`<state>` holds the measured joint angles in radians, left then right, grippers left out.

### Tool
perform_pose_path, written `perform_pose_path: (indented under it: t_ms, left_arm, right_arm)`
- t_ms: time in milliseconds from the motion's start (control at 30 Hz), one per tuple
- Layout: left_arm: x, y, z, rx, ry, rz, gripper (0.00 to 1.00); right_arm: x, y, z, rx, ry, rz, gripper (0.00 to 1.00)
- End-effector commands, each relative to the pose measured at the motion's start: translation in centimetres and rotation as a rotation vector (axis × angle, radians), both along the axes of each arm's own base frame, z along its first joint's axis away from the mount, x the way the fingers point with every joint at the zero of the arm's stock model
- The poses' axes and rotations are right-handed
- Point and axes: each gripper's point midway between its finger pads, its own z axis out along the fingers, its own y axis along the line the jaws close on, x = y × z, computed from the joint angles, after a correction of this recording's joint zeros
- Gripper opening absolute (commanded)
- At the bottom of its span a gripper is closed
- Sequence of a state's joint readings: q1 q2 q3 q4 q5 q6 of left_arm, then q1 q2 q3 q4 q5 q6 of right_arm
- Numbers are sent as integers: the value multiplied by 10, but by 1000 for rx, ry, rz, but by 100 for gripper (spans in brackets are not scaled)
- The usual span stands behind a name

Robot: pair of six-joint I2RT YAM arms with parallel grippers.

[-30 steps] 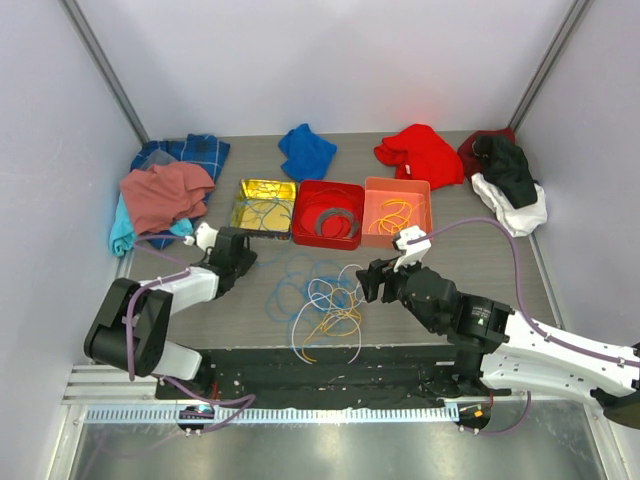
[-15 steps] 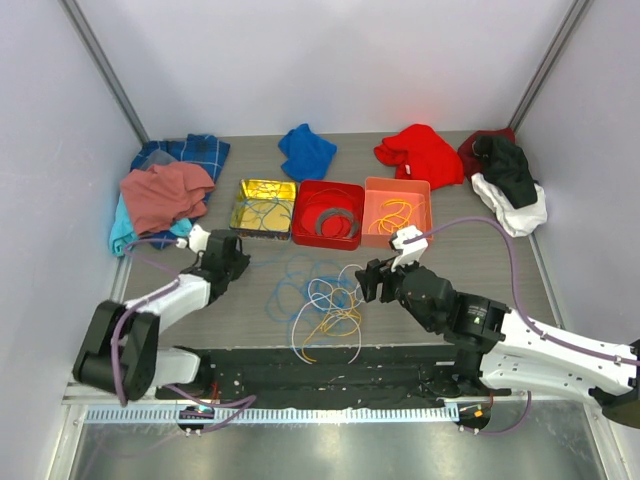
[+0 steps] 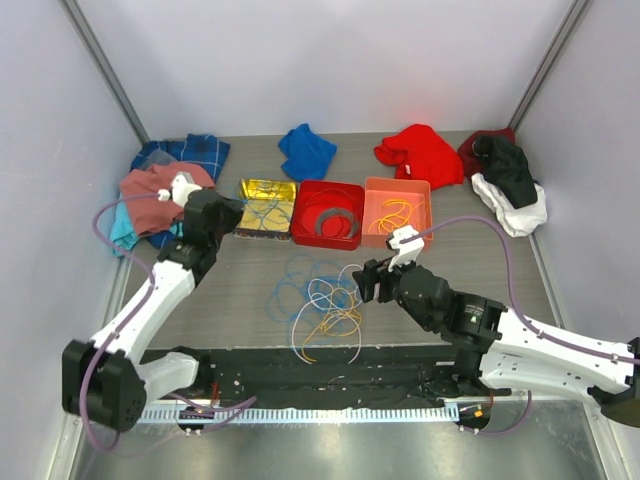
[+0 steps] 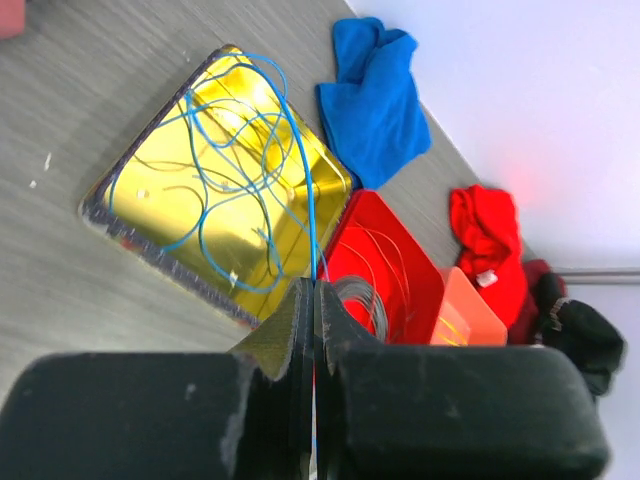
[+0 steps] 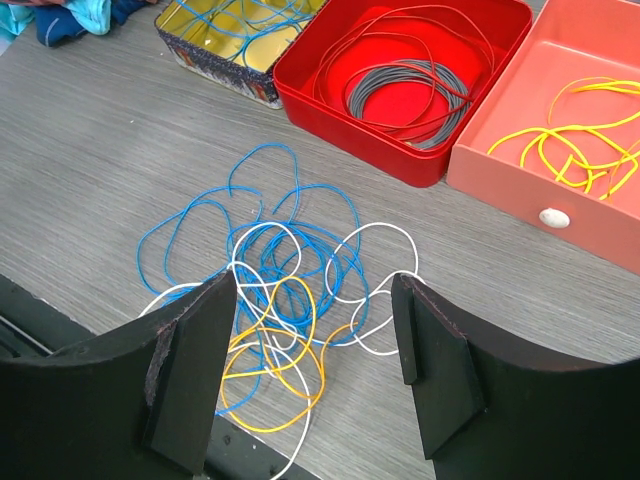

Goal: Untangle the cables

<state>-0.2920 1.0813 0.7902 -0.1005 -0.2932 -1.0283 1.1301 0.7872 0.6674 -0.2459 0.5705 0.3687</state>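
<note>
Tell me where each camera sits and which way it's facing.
Top external: above and behind the bases, looking down the table; both arms show, left gripper beside the gold tin, right gripper by the loose cables.
Left wrist: on the left arm, facing the tin past shut fingers pinching a blue cable.
Right wrist: on the right arm, facing down at the loose cables between open fingers.
All three show the red tray.

Blue, white and yellow cables [image 5: 285, 275] lie flat in one loose tangle just before the red tray [image 5: 350, 135]; blue cables [image 4: 250, 170] left of it, yellow ones [image 5: 580, 140] right, red loops [image 5: 470, 35] inside it
</note>
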Motion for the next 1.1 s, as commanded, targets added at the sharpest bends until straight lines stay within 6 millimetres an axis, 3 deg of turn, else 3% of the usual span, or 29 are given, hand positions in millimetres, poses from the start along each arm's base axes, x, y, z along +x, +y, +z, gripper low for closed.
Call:
perform_pose_path:
  t_ms: [0,100,133,167,233,267,300,533,700,833,967,1067]
  left_arm:
    - [37,-6,-8,77,32,-6,0]
    - [66,-6,-24,130,88,20,0]
    - [77,-7,-18,137,75,31,0]
    - [87,-8,-36,158,115,31,0]
    - [105,-12,-30,160,98,36,0]
    - [113,-13,-42,174,123,36,0]
    - [125,-16,-32,173,101,35,0]
    - [163,-18,-38,241,123,40,0]
    - [166,5,6,305,42,114,0]
    - [149,36,52,463,-6,190,0]
    - [136,51,62,574,9,217,0]
    - [127,58,56,642,38,227,0]
  right_arm:
    - [2,2,22,70,-33,-4,71]
    - [1,-4,23,72,-33,-18,71]
    - [0,-6,23,69,-32,-19,71]
    - [1,-8,23,72,-35,-28,71]
    - [0,-12,23,73,-36,-33,71]
    - [0,-13,22,69,-34,-35,71]
    - [0,-14,22,68,-36,-40,71]
    - [1,-17,17,49,-33,-48,71]
    - [1,-18,17,43,-33,-52,71]
    - [2,-18,14,35,-31,-57,71]
    - [3,-12,13,33,-28,-44,71]
    - [4,-8,13,36,-29,-35,71]
